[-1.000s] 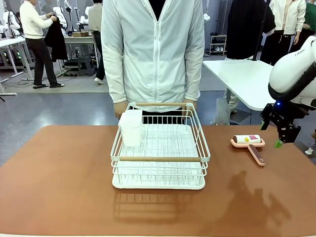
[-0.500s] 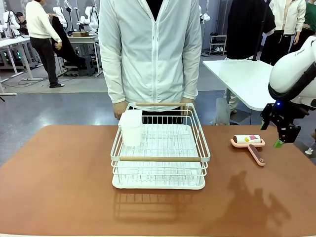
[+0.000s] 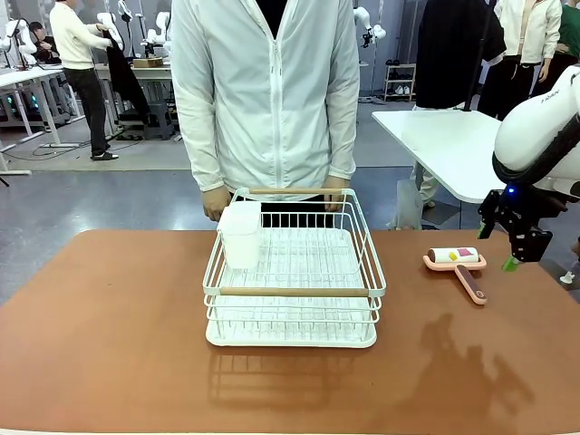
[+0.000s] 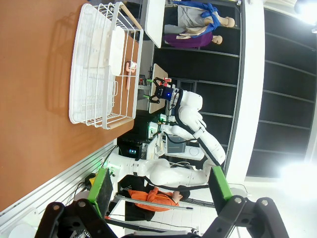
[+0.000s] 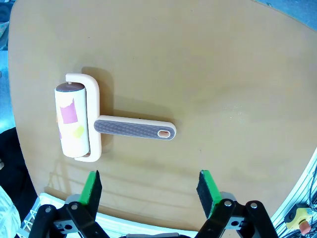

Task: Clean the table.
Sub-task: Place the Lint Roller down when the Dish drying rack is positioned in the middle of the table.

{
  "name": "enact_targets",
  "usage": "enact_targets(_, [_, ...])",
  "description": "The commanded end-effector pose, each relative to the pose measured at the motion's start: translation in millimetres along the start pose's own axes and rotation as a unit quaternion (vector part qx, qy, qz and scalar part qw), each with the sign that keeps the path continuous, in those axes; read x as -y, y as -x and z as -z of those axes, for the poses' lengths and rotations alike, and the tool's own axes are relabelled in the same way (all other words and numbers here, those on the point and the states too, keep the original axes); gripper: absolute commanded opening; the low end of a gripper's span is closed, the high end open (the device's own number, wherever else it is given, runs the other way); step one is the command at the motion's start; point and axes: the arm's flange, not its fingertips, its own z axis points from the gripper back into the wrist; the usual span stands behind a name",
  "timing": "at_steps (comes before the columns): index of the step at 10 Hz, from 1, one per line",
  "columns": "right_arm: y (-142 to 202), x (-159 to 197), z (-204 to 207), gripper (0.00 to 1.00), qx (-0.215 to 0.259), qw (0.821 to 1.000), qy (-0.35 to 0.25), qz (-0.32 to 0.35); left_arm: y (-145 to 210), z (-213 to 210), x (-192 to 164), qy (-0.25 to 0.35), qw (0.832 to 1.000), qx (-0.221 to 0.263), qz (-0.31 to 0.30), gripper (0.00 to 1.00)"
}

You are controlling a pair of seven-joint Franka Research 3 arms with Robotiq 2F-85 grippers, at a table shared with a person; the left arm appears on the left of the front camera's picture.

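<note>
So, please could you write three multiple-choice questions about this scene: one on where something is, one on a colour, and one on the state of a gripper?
1. Where does the lint roller lie?
A. inside the wire rack
B. on the table, toward the robot's right of the rack
C. on the floor

2. What colour is the table top?
A. reddish-brown
B. white
C. green

3. How is the right gripper?
A. shut on the roller
B. shut on nothing
C. open, holding nothing

Answers: 1 B, the front view shows it on the bare top beside the white wire rack. 2 A, the surface is plainly reddish-brown. 3 C, the right wrist view shows its fingers wide apart with the roller lying beyond them.
</note>
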Motion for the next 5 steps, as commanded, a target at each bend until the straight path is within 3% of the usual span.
enact_targets(1, [0.6,-0.1,-0.2,1.00,0.001,1.000,-0.004,0.000,2.5,-1.8,0.7,0.002,1.000,0.002,0.001,1.00])
enact_targets(5, [0.6,-0.1,-0.2,1.00,0.001,1.000,-0.004,0.000,2.5,-1.8,0.7,0.002,1.000,0.002,0.001,1.00])
